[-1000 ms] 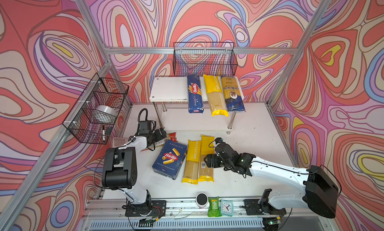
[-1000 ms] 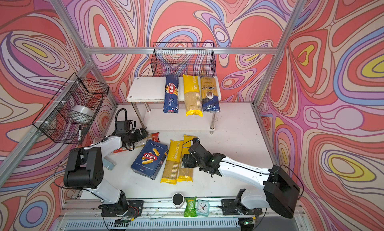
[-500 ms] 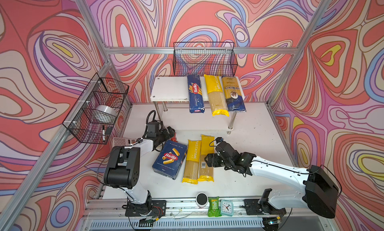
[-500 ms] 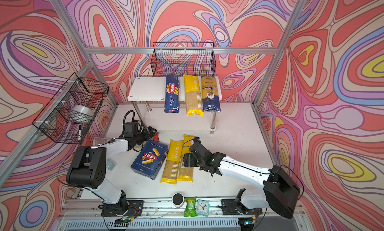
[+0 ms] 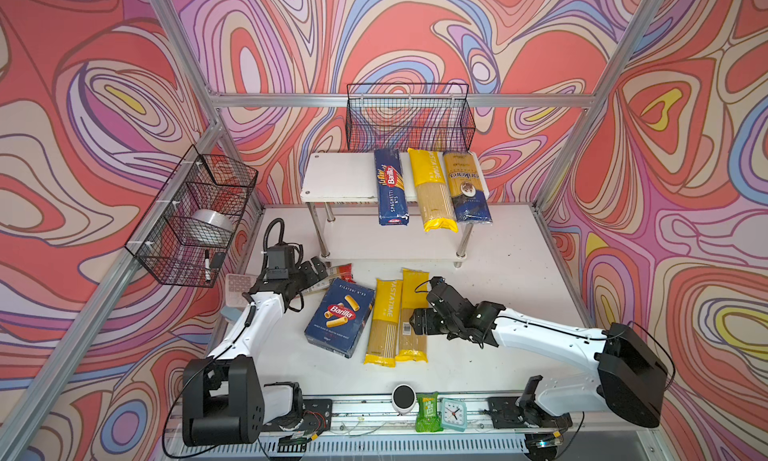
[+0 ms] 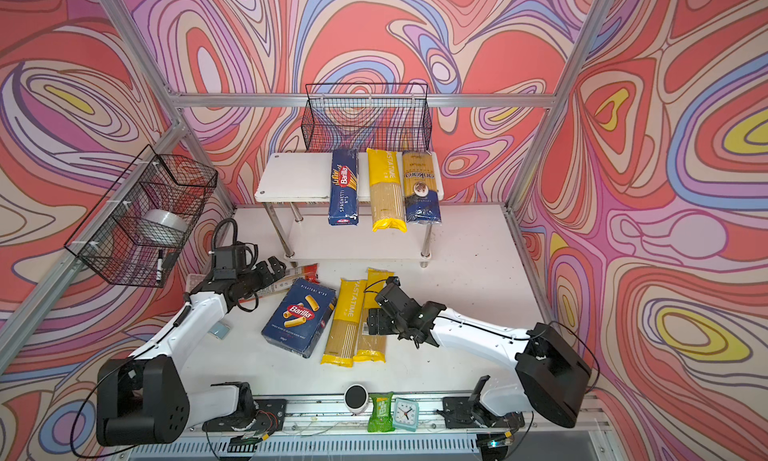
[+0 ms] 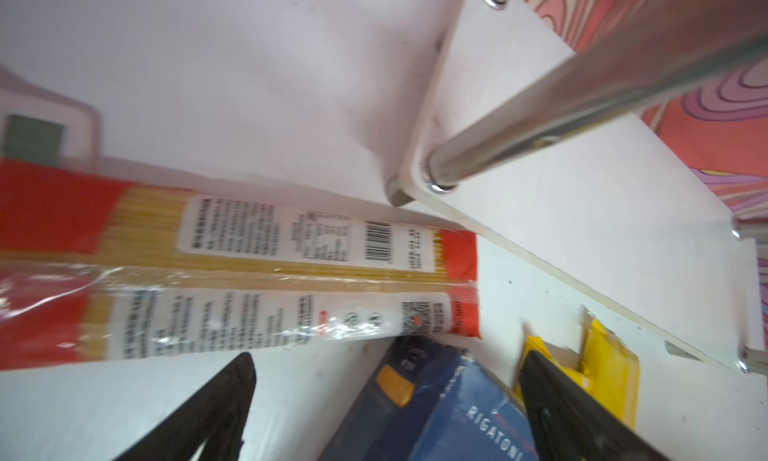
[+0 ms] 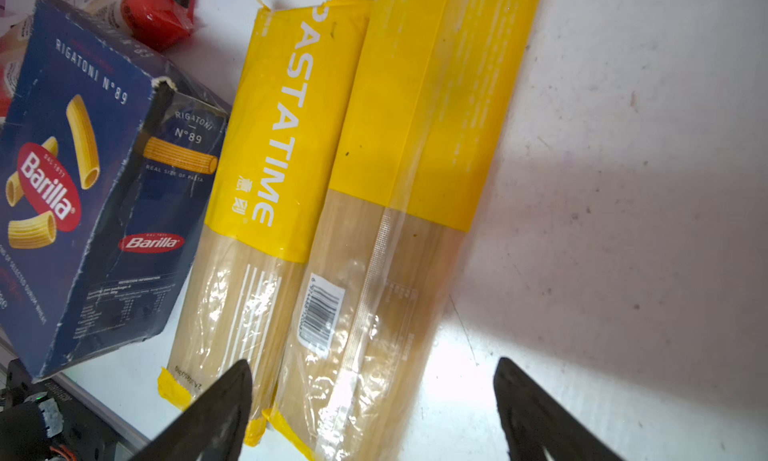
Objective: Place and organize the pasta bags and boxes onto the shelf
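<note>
Found left gripper (image 7: 386, 396) fully open, nothing held, fingers spread low over the table (image 7: 208, 64). Noted the red-ended packet (image 7: 291, 268) lying flat and crosswise just ahead of the fingertips, label side up, apart from them. Saw a corner of the rigatoni box (image 5: 340, 317) showing between the two fingers in the left wrist view, box flat on the table, Barilla face up, that corner close against the packet's red end; could not tell whether touching. Marked the shelf (image 5: 345, 176) just past the red-ended packet, its nearest chrome leg (image 7: 540, 126) rising beyond the packet's far edge. Found right gripper (image 8: 372, 396) open too, gripping nothing, hovering over the barcode-up yellow packet (image 8: 424, 126), one finger above the seam between that packet and the PASTATIME packet (image 8: 270, 147), the other above bare table. Could not tell whether the fingertips met the film. Logged both yellow packets flat and side by side, touching along their length, the PASTATIME packet on the side away from the right arm, hard against the rigatoni box. Recorded, well beyond both grippers on the shelf's upper board, three items laid side by side and overhanging its front edge: spaghetti box (image 5: 390, 187) nearest the left gripper's side, then the shelved yellow packet (image 5: 432, 189), then the gold and dark blue packet (image 5: 467, 187).
</note>
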{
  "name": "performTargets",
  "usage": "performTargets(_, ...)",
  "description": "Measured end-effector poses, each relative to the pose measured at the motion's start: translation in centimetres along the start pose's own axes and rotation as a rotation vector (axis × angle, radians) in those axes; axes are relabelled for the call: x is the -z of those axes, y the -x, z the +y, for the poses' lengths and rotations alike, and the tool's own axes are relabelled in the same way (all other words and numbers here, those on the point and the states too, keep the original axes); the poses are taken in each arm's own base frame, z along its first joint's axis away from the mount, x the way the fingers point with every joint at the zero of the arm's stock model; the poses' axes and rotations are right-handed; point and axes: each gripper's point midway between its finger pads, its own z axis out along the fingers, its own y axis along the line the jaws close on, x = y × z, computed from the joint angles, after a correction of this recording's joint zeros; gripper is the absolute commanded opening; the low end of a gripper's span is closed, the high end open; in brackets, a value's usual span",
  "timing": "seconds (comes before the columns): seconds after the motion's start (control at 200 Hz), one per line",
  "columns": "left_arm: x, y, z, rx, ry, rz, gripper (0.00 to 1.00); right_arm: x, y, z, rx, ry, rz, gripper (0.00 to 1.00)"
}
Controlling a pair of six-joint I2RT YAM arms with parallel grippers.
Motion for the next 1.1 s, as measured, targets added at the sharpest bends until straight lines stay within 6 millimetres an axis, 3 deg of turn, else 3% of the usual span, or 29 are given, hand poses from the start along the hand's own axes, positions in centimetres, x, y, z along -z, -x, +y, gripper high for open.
performTargets(0.2, -1.6, -2.0, 4.1, 0.011, 0.172, 0.090, 1.00, -0.8, -0.1, 0.8, 0.001, 0.029, 0.021, 0.94)
performTargets(0.366, -1.3, -1.4, 6.0, 0.034, 0.246, 0.064, 1.00, -1.3, -0.2, 1.2, 0.003, 0.047, 0.028, 0.94)
performTargets(0.721, -1.4, 0.5, 7.6, 0.018, 0.327, 0.025, 1.00, -2.1, -0.5, 1.2, 0.015, 0.049, 0.043, 0.95)
performTargets(1.102, -3.0, 0.7, 8.8, -0.007, 0.384, 0.058, 1.00, -2.9, -1.0, 1.2, 0.016, 0.049, 0.071, 0.95)
